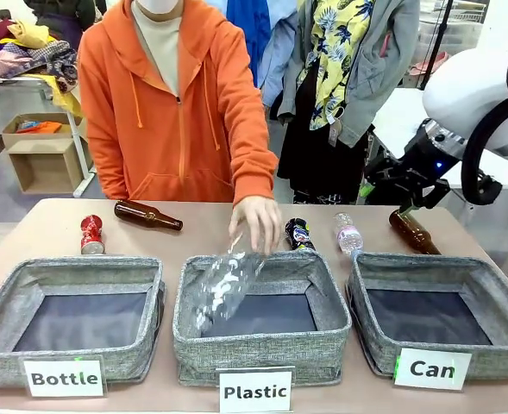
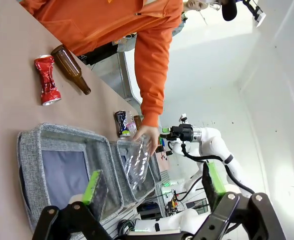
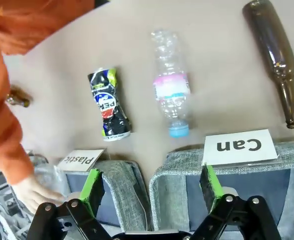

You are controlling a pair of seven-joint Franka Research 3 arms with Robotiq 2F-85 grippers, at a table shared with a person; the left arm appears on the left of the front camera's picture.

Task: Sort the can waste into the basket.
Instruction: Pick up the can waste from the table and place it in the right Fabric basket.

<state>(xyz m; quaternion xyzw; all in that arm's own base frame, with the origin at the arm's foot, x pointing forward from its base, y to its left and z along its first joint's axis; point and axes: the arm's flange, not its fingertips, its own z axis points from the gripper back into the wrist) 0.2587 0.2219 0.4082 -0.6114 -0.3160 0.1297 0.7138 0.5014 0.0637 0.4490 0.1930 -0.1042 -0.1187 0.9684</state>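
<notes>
The black can (image 1: 299,234), crushed, with blue, white and yellow-green print, lies on the bench (image 1: 47,224) at centre frame, just behind the Plastic basket (image 1: 262,349). The red can (image 1: 91,235), crushed and silver-topped, sits at left, behind the Bottle basket (image 1: 90,269). The Can basket (image 1: 426,269), lower right, shows its bare dark bottom. A hand (image 1: 255,222) holds a clear bottle (image 1: 223,289) over the Plastic basket. The right wrist view brings the black can's print close. The left gripper (image 2: 153,181) and right gripper (image 3: 151,185) gape wide, empty.

Basket (image 1: 495,362) woven cloth; red can (image 1: 91,235), blk can (image 1: 299,234) glossy metal.
</notes>
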